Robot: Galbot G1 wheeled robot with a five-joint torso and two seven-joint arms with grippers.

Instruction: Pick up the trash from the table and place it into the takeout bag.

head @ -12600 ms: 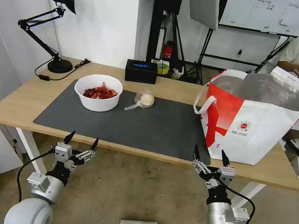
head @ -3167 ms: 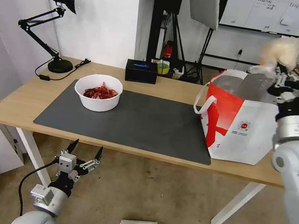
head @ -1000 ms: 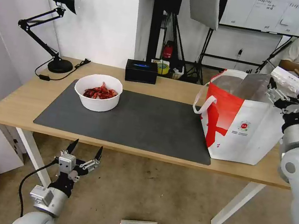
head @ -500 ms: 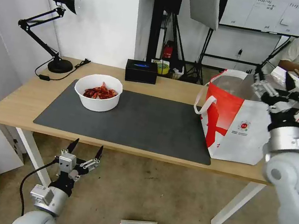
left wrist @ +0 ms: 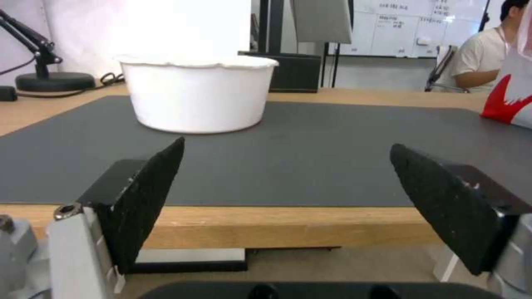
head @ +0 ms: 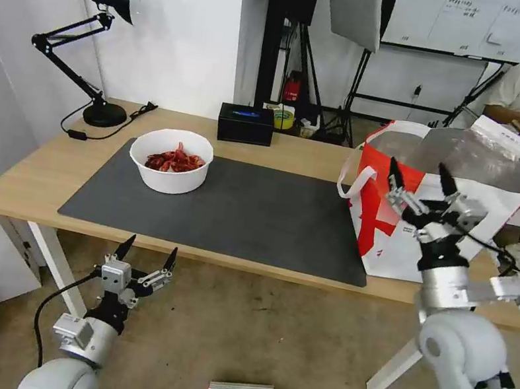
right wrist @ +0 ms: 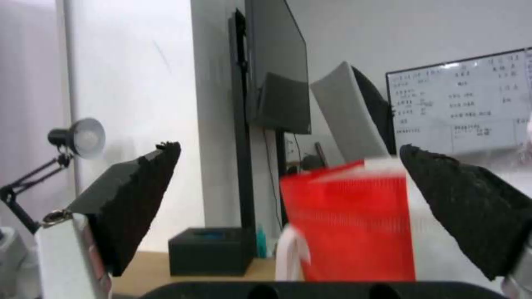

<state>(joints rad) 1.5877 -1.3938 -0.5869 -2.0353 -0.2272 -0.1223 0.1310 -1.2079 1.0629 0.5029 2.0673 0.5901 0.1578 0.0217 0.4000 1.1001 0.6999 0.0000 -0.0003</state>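
Right gripper [head: 422, 181], jaws apart and empty, hangs before the takeout bag [head: 445, 207] at the table's [head: 29, 171] right edge; left gripper [head: 145, 255], also apart, waits below its front edge facing the white bowl [head: 170, 161].

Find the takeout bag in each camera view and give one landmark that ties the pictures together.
Head view: the takeout bag stands on the table's right end, partly behind the right gripper, whose fingers are open.
Left wrist view: a red and white corner of the bag at the picture's right edge, on the mat.
Right wrist view: its red panel between the open fingers.
Shared landmark: the black tissue box.
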